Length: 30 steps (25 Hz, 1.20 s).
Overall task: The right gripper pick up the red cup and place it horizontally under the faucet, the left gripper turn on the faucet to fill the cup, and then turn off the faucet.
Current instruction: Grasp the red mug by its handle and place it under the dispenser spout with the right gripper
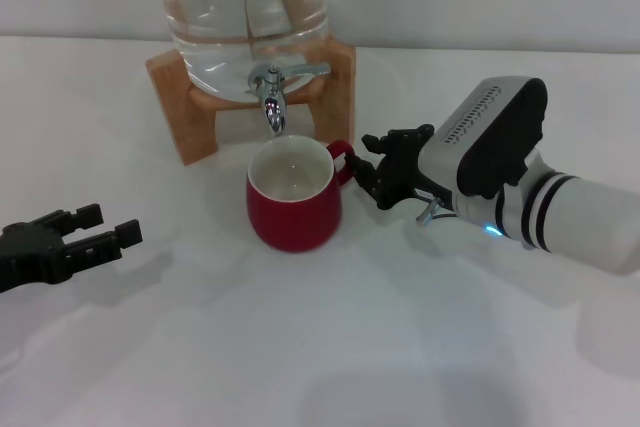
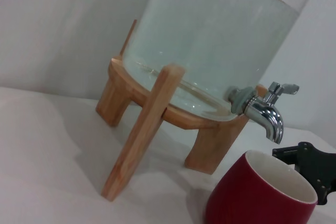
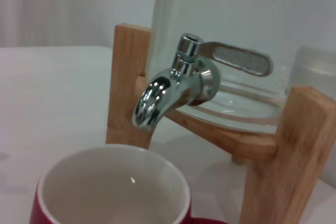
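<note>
— Where is the red cup (image 1: 294, 202) sitting right now?

— It is standing upright on the white table (image 1: 330, 347), directly beneath the spout of the faucet (image 1: 272, 90). Its cream inside is facing up and looking empty, and its small handle is pointing toward the robot's right.

— And the right gripper (image 1: 372, 169)?

— It is hovering at that handle, with its black fingers spread on either side of the loop. I cannot tell whether they are touching it; they are looking parted rather than clamped.

— What about the faucet itself?

— It is sticking out of the clear water jar (image 1: 240, 2), which is resting on a wooden stand (image 1: 185, 107). The flat lever is lying sideways, pointing to the robot's right, and no water is running from the spout.

— Is the other arm doing anything?

— The left gripper (image 1: 95, 229) is waiting low over the table at the robot's left, well apart from the cup, its fingers spread and holding nothing.
</note>
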### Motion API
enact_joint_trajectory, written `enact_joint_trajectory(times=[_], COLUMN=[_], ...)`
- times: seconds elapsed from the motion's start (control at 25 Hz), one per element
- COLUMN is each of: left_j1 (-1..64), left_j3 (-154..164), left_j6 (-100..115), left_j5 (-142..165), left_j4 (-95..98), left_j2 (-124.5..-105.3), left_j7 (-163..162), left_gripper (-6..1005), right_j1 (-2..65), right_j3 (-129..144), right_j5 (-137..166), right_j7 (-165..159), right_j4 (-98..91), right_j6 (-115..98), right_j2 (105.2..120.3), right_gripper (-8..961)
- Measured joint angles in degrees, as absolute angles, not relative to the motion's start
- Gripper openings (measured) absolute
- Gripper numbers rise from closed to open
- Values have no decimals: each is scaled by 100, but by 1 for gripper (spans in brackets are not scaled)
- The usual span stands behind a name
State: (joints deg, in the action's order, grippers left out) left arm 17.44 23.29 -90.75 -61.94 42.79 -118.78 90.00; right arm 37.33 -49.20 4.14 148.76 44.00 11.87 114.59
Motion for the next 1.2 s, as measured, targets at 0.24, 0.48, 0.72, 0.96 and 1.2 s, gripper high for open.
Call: enact_joint_trajectory(times=[0.24,0.48,0.72,0.96,1.2], left_j1=[1790,1796,1773,1774,1782], left_j3=[2350,2363,2333,2350,2358], left_j6=[-9047,-9043,-9043,-9036,-9026], left_j5=[-6187,-6194,-6194,-6194,-6190], left_j4=[4281,4281,4281,4281,4280], left_j2=[-11874,-11874,-11878,-11882,-11883], left_j7=[9000,9000,9000,9000,9000], left_gripper=[882,882,882,882,882], right_j1=[3591,3638,3628,3601,3641], right_j3=[-4964,-4935,-4920,-4908,-4853], right_j5=[468,593,617,621,625], right_j7=[14874,14877,14875,14836,14739], right_j4=[4541,4493,4506,4533,4540], right_j6=[1104,1077,1079,1094,1080], right_j2=[11444,11511,11519,11525,11541], right_gripper=[314,322,329,337,345])
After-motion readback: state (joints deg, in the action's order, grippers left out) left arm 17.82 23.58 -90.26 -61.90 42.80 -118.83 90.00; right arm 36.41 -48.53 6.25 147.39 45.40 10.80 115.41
